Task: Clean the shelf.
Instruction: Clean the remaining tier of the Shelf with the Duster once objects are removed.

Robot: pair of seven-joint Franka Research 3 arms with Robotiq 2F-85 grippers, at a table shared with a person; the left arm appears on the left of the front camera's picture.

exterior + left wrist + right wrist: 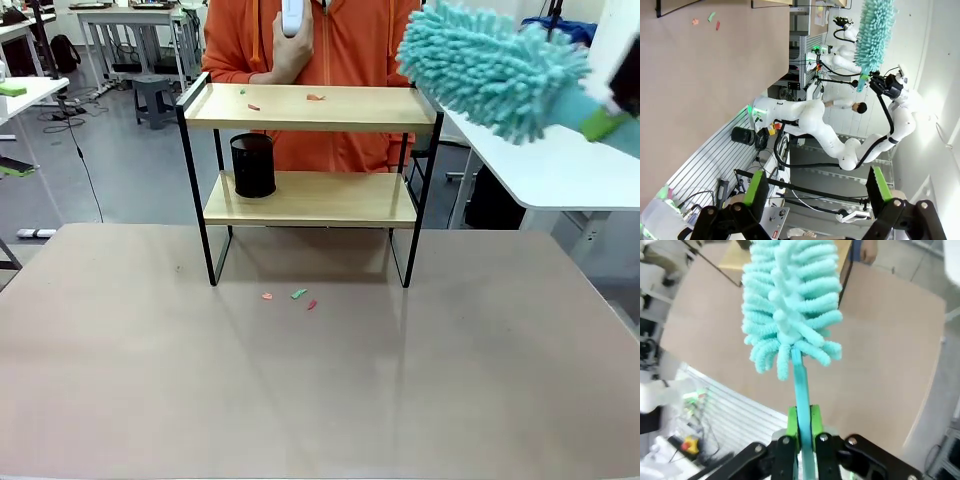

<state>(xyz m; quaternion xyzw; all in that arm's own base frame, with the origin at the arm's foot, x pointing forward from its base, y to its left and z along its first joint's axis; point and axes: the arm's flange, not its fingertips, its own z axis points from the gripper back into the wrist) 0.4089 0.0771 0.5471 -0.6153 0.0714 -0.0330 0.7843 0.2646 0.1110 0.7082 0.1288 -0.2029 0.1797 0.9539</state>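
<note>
The shelf (pixel 300 122) stands on the worktop (pixel 450 380), scraps (pixel 316 97) on its top board. Right fingers (pixel 792 425) clench the duster (pixel 490 65) high beside it; left fingers (pixel 758 192) gape empty. Sweep the board lightly toward one end.

Bright, even light from overhead fills the front view; the shelf (pixel 310 107) casts only a faint, soft shadow on the table (pixel 320 400) beneath it. The duster (pixel 490 65) at 2 o'clock looks soft, close to the lens. In the left wrist view the wall (pixel 940 100) at 3 o'clock glares white, and straight lines bend toward the edges. The right wrist view is soft, most at its edges.
</note>
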